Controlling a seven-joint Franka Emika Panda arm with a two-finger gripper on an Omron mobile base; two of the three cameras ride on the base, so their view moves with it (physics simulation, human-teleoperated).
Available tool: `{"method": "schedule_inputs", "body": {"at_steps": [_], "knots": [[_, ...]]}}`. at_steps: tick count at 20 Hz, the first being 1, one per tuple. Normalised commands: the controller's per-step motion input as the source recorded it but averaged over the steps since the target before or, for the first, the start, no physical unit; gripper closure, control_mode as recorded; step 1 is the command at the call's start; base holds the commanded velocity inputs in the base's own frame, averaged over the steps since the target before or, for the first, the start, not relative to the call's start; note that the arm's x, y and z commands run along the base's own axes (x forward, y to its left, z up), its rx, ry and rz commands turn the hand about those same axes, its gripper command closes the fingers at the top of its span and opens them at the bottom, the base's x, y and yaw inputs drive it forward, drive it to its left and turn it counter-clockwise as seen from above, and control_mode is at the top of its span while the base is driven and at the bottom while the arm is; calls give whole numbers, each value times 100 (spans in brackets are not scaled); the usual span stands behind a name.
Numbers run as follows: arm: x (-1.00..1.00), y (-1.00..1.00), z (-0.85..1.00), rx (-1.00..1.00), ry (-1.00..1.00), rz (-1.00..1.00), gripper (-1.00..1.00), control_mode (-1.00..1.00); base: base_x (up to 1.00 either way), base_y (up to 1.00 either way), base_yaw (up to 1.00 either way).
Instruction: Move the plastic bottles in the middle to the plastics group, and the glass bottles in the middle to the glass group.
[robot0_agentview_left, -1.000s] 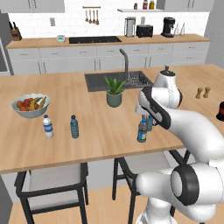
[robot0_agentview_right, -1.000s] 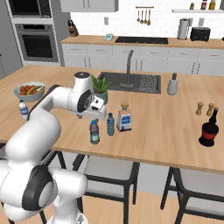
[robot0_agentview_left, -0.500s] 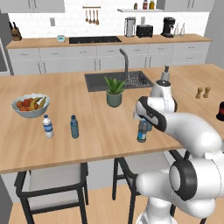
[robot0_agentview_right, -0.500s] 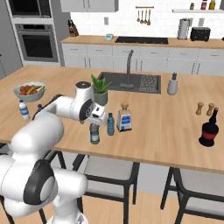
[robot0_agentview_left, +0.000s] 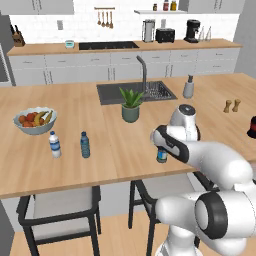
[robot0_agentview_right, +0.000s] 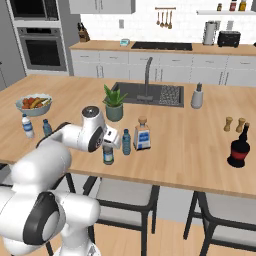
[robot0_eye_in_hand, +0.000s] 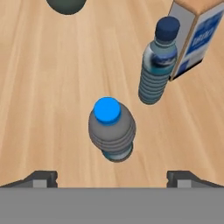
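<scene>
Two plastic bottles stand mid-counter. The dark grey-blue one (robot0_eye_in_hand: 111, 127) (robot0_agentview_right: 108, 157) (robot0_agentview_left: 162, 157) is right below my gripper (robot0_eye_in_hand: 112, 177) (robot0_agentview_right: 108, 143) (robot0_agentview_left: 159, 146), which hangs open over its blue cap without touching it. The lighter blue bottle (robot0_eye_in_hand: 157, 65) (robot0_agentview_right: 126, 142) stands just beyond. Beside that one is a squarish glass bottle (robot0_eye_in_hand: 199, 30) (robot0_agentview_right: 142, 135) with a cork and a blue label. The plastics group sits far left: a white-labelled bottle (robot0_agentview_left: 54, 145) (robot0_agentview_right: 27, 126) and a blue one (robot0_agentview_left: 85, 145) (robot0_agentview_right: 46, 127). A dark glass bottle (robot0_agentview_right: 239, 148) (robot0_agentview_left: 252, 127) stands at the right.
A fruit bowl (robot0_agentview_left: 35, 120) sits behind the plastics group. A potted plant (robot0_agentview_left: 131, 106) and the sink (robot0_agentview_left: 136, 92) lie behind the middle bottles. A grey dispenser (robot0_agentview_right: 198, 96) and wooden shakers (robot0_agentview_right: 234, 124) stand to the right. Stools are tucked under the counter's near edge.
The hand has come down and closer over the dark grey-blue bottle. Its jaws stayed wide and the bottles have not moved.
</scene>
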Motion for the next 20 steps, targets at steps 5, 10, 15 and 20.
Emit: {"method": "schedule_inputs", "body": {"at_steps": [5, 10, 15, 20], "knots": [[16, -2, -1, 0, 1, 0, -100, -100, 0, 0, 0], [31, 0, -3, 0, 2, 0, -100, -100, 0, 0, 0], [22, 0, -8, -1, 1, 0, -100, -100, 0, 0, 0], [12, 0, -14, 0, 3, 0, -100, -100, 0, 0, 0]]}}
